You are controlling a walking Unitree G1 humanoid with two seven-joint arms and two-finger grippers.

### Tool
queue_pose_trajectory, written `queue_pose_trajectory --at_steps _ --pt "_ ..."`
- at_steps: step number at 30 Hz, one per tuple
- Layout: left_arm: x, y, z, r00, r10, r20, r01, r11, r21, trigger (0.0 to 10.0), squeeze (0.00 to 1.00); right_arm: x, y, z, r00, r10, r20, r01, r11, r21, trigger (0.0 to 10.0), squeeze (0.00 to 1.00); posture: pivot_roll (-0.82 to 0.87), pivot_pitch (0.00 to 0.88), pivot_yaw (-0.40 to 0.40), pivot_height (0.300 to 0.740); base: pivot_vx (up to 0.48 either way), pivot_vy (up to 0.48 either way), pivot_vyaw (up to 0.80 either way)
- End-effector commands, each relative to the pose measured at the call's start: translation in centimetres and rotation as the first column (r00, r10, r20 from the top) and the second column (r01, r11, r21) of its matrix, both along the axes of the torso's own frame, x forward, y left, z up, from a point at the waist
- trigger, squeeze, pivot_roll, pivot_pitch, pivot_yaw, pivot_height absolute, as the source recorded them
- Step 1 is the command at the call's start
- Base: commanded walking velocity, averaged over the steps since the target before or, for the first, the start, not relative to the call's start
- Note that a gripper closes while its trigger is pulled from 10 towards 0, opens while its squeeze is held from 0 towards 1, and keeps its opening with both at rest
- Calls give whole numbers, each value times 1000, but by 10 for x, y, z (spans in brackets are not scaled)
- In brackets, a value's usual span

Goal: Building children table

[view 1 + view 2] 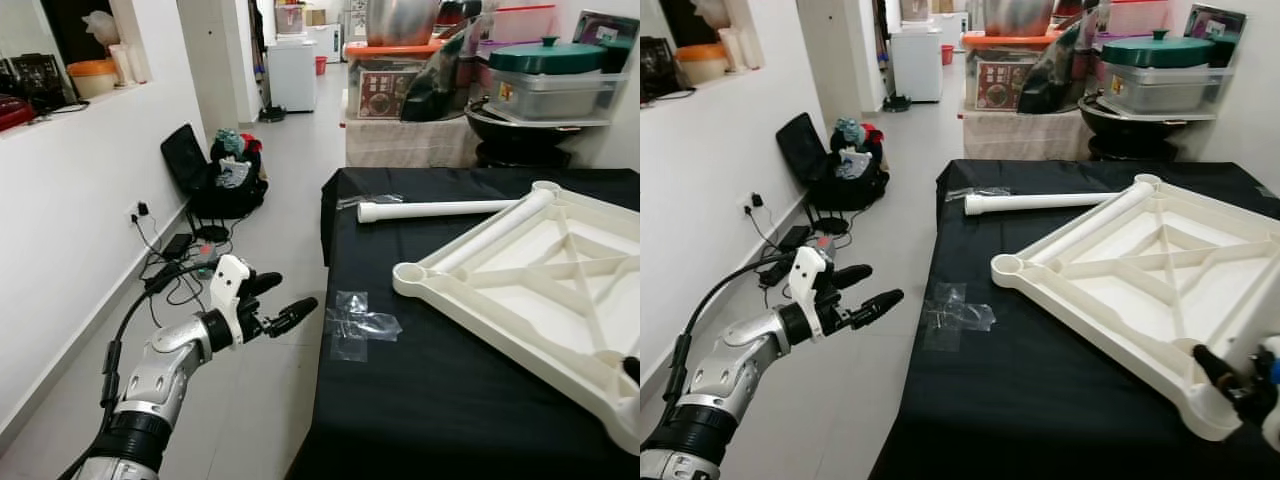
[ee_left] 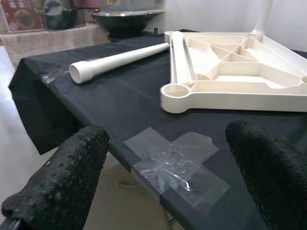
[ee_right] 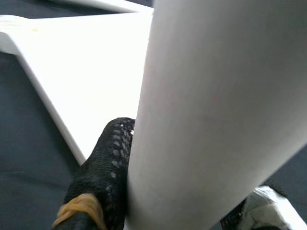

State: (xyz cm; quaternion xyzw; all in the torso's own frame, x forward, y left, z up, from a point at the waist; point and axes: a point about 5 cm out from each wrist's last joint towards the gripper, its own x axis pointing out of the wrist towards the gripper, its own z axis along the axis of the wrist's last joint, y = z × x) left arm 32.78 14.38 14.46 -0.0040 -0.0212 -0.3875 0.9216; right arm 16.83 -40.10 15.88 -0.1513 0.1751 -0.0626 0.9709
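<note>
Tabletop lies upside down on the black table, right side. Right gripper clamps a leg at the near-right socket. Left gripper open, empty, left of the table. Another leg lies loose at the far side; one stands in the far-right socket; remaining sockets look empty.

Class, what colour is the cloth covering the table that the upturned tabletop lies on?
Black. The cloth shows best in the left eye view, under the cream tabletop.
</note>
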Motion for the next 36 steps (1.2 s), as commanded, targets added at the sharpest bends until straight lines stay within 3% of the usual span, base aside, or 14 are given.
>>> queue_pose_trajectory --at_steps 1,11,17,21,23,24,30,31,32,33,36 --pt "1 3 0 1000 6 7 -6 1000 22 10000 0 -42 -32 -46 905 -228 -360 150 961 -232 0 0 -61 0 32 740 0 0 0" --pt "0 2 0 1000 3 6 -3 1000 22 10000 0 -60 -57 -46 849 -336 -409 216 925 -312 0 0 -66 0 34 740 0 0 0" --pt "1 0 0 1000 -5 7 5 1000 22 10000 0 -79 -81 -44 774 -453 -443 261 865 -429 0 0 -65 0 37 740 0 0 0" --pt "1 0 0 1000 -5 7 5 1000 21 10000 0 -82 -85 -43 761 -472 -446 260 851 -457 0 0 -65 0 37 740 0 0 0" --pt "0 0 0 1000 -6 7 6 1000 21 10000 0 -86 -91 -42 741 -507 -440 277 828 -488 0 0 -61 0 35 740 0 0 0" --pt "0 -1 -1 1000 -7 6 7 1000 21 10000 0 -92 -98 -38 705 -562 -433 281 781 -557 0 0 -61 0 35 740 0 0 0" --pt "0 0 -1 1000 -6 5 5 1000 22 10000 0 -95 -107 -30 679 -634 -369 335 715 -613 0 0 -57 0 30 740 0 0 0" --pt "0 0 -1 1000 -5 6 5 1000 22 10000 0 -91 -108 -27 685 -649 -331 356 695 -625 4549 0 -54 0 26 740 0 0 0" --pt "0 0 -1 1000 -4 7 4 1000 21 10000 0 -86 -108 -26 693 -655 -303 371 683 -629 5765 0 -54 0 26 740 0 0 0" --pt "0 0 -1 1000 -4 8 4 1000 20 10000 0 -81 -107 -25 707 -650 -278 387 685 -617 10000 0 -51 0 26 740 0 0 0" --pt "0 -1 -1 1000 -4 8 3 1000 20 10000 0 -77 -106 -25 717 -646 -263 397 688 -607 10000 0 -49 0 26 740 0 0 0"
